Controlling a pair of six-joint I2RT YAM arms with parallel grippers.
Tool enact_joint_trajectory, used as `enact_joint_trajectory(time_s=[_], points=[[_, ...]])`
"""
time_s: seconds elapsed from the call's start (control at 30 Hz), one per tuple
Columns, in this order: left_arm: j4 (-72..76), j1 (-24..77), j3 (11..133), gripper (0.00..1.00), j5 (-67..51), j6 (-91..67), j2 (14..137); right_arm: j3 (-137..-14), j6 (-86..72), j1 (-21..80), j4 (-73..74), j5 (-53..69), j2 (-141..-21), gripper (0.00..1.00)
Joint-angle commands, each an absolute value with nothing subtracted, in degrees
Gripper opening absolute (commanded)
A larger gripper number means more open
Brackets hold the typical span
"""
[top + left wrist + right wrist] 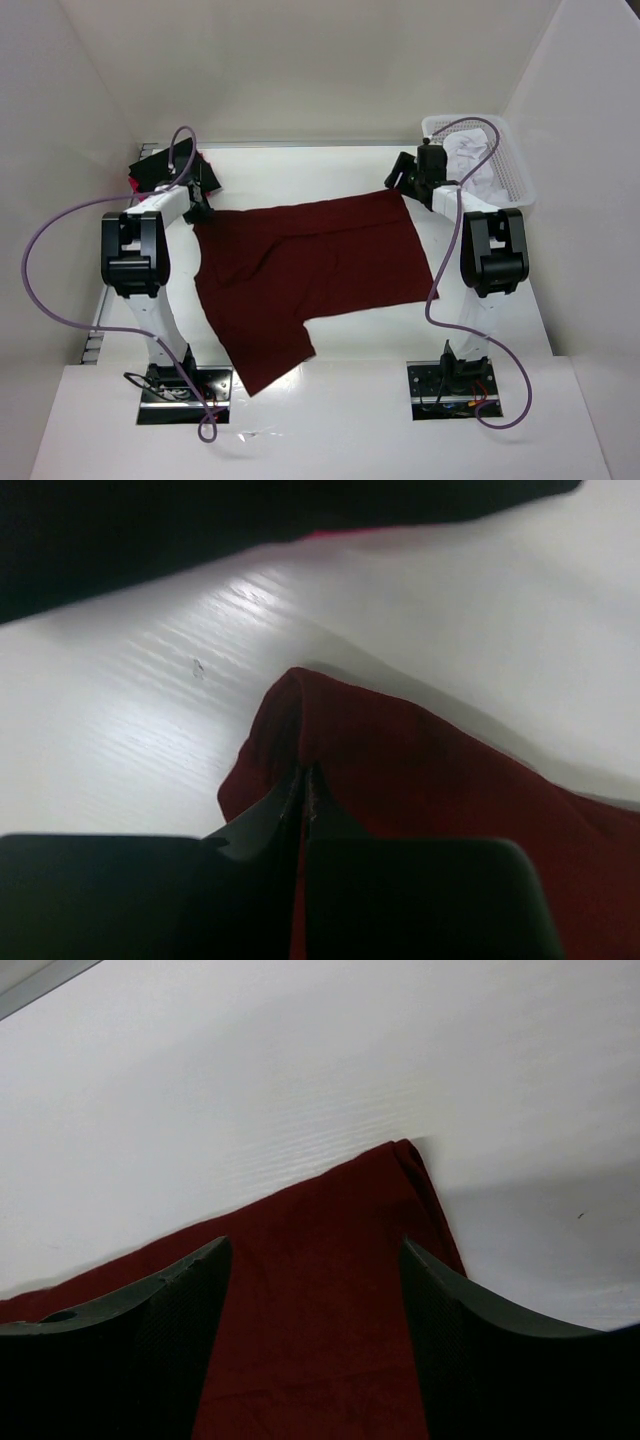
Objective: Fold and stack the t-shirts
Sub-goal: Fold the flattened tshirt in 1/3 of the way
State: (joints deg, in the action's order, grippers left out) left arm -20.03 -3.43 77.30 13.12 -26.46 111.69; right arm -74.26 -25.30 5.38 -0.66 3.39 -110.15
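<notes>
A large dark maroon t-shirt lies spread on the white table, one sleeve hanging toward the front. My left gripper is shut on its far left corner; in the left wrist view the maroon cloth bunches up between the closed fingers. My right gripper is open over the shirt's far right corner; in the right wrist view the fingers stand wide apart with the maroon cloth lying flat between them. A black folded shirt with a bit of bright pink beneath lies at the far left.
A white mesh basket holding white cloth stands at the far right. White walls close in the table on the left, back and right. Purple cables loop from both arms.
</notes>
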Motion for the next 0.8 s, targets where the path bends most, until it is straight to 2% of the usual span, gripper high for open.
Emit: enact_joint_trajectory(time_s=[0.0, 0.2, 0.3, 0.47, 0.63, 0.77], points=[[-20.7, -5.4, 80.8, 0.04, 15.4, -24.1, 112.9, -76.3, -24.0, 6.9, -1.7, 2.4, -109.0, 0.73], [-19.6, -5.9, 80.9, 0.04, 14.3, -24.1, 114.0, -76.3, -24.0, 7.9, -1.7, 2.4, -108.9, 0.73], [-19.6, -5.9, 82.1, 0.08, 14.3, -24.1, 114.0, -76.3, -24.0, 8.7, -1.7, 2.9, -108.5, 0.73], [-20.7, -5.9, 82.3, 0.34, 12.7, -24.1, 109.9, -74.5, -25.4, 11.6, -1.7, 2.9, -105.4, 0.73], [-22.7, -5.9, 81.0, 0.67, 11.7, -23.9, 98.3, -71.8, -27.4, 16.3, -1.7, 2.9, -100.8, 0.73], [-23.4, -5.9, 77.7, 0.77, 7.0, -23.6, 90.3, -71.3, -29.3, 22.0, -2.2, 2.9, -99.2, 0.73]])
